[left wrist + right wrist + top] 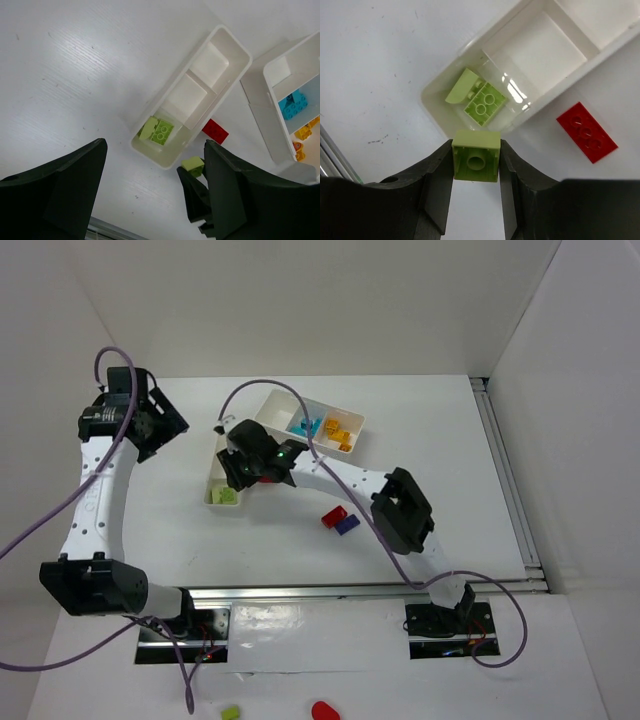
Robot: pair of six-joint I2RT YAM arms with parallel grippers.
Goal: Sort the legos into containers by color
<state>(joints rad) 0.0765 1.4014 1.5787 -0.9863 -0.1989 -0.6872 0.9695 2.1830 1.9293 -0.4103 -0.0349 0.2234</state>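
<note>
My right gripper [476, 170] is shut on a lime green lego [476, 156], held just off the end of the narrow white container [435, 100]. That container's end compartment holds two lime green legos [480, 102]. A red lego [586, 132] lies on the table beside it. The left wrist view shows the same held lego [193, 164] and the narrow container [200, 75]. My left gripper [155, 195] hangs open and empty above the table, left of the containers [150, 420]. The wider container [310, 405] holds cyan legos [303, 426] and orange-yellow legos [335, 430].
A red lego [333, 517] and a purple lego [347, 526] lie together on the table right of the narrow container. Below the table's front rail sit a lime green piece [231, 712] and a smooth red blob [324, 710]. White walls enclose the table.
</note>
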